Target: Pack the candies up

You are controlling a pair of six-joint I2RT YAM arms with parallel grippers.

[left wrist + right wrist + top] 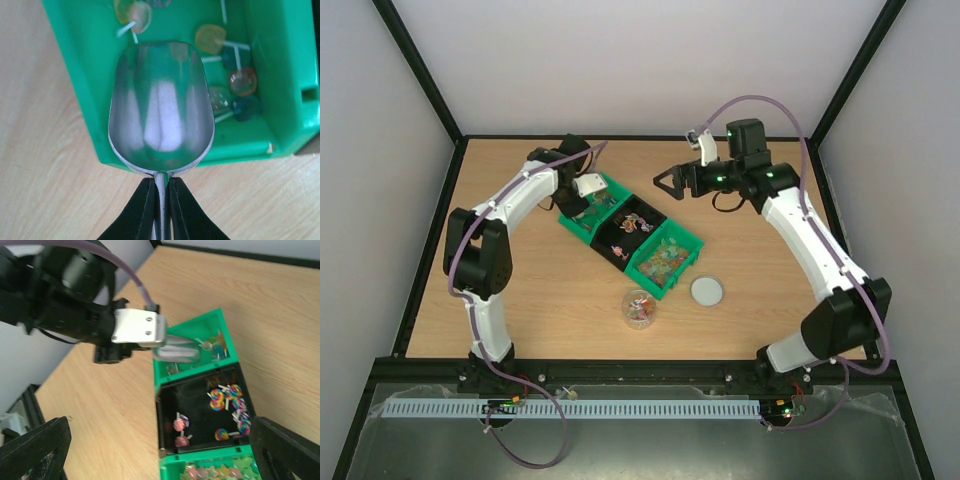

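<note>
Colourful candies (665, 256) lie in the bins (693, 241) (some in the jar (627, 302)).

Bright, even light from above; white glare in the scoop (161, 107) bowl; candies (242, 81) beyond it soft-focused; right-wrist view mostly sharp.

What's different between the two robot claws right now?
The left gripper is shut on the handle of the metal scoop; the right gripper is wide open and holds nothing. The left gripper holds the scoop at the end green bin of candies; the right gripper hangs over bare table behind the bins, touching nothing. Both are black two-finger claws.
</note>
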